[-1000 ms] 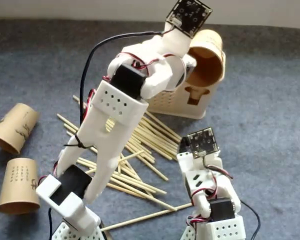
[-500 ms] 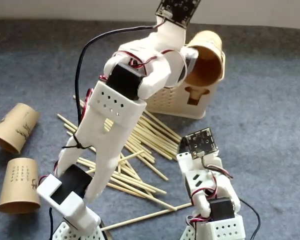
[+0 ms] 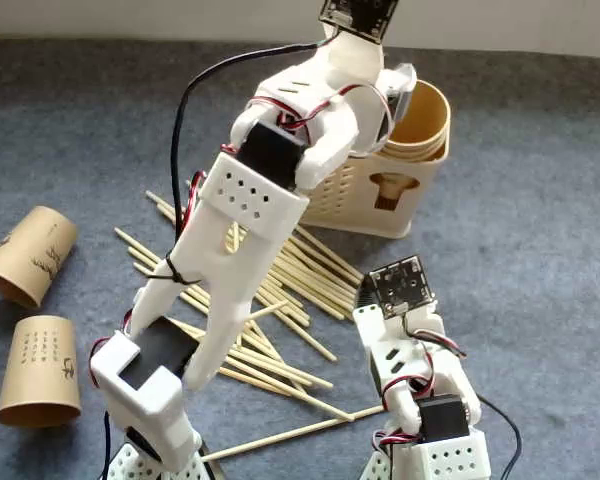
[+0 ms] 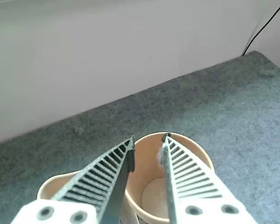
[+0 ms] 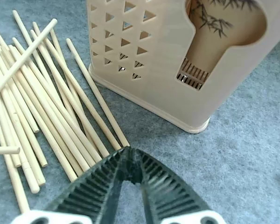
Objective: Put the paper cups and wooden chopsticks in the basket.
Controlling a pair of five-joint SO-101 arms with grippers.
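Observation:
A paper cup (image 3: 425, 120) stands upright in the cream basket (image 3: 365, 200). My left gripper (image 3: 402, 88) hovers at that cup's near rim. In the left wrist view the left gripper (image 4: 148, 142) is open a little, one finger outside the cup (image 4: 186, 182) and one inside it. Two more paper cups (image 3: 28, 255) (image 3: 40, 372) lie on their sides on the carpet at the left. Wooden chopsticks (image 3: 280, 290) are scattered between the arms. My right gripper (image 5: 129, 155) is shut and empty, low over the carpet in front of the basket (image 5: 149, 60), beside the chopsticks (image 5: 46, 107).
Grey carpet covers the table, with a pale wall (image 4: 107, 56) behind it. Through the basket's handle hole a cup (image 5: 219, 32) with a bamboo print shows. A lone chopstick (image 3: 280, 435) lies near the arm bases. Open carpet lies right of the basket.
The cup was tilted on its side at the basket's mouth; it now stands upright inside. The left arm swung up and over it. The right arm stayed still.

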